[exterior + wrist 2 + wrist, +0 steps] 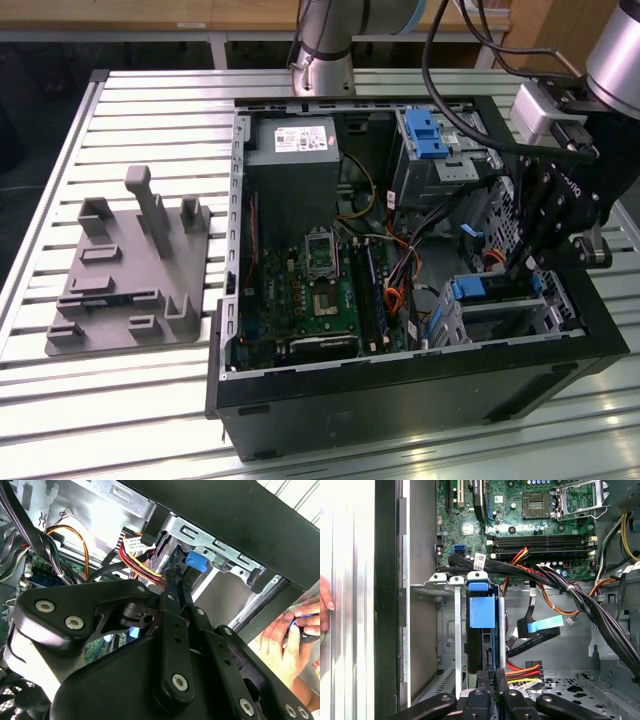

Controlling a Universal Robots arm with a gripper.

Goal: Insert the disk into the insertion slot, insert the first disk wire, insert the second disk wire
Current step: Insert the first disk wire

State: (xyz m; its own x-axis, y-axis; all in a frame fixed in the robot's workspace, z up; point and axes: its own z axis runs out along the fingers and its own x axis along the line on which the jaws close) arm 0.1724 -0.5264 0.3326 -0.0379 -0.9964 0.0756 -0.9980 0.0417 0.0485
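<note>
The gripper (522,262) is hanging inside the open computer case (400,400), right over the insertion slot (447,318), the silver perforated cage at the end of the case toward the exterior view's right. The disk (495,290) is already sitting in that slot, with its bright blue carrier showing along the cage's upper edge. In the first wrist view the disk (482,611) is standing edge-on between the slot's metal walls.

The jaws are drawn close together. As far as I can make out, they are pinching the black plug of the disk wire (522,670), a bundle of red, orange and yellow strands, just beside the disk's exposed end. In the second wrist view the same wire (140,562) is running up to the narrow tips of the gripper (176,577).

Near the slot, a black plug with a pale blue tab (542,624) is hanging apart from the disk. From the slot toward the exterior view's left, the green motherboard (320,290) is lying flat in the case. Well past it, a grey fixture plate (120,290) is sitting on the slatted table (130,110). A person's hands are holding a small thing some way outside the case wall by the slot.
</note>
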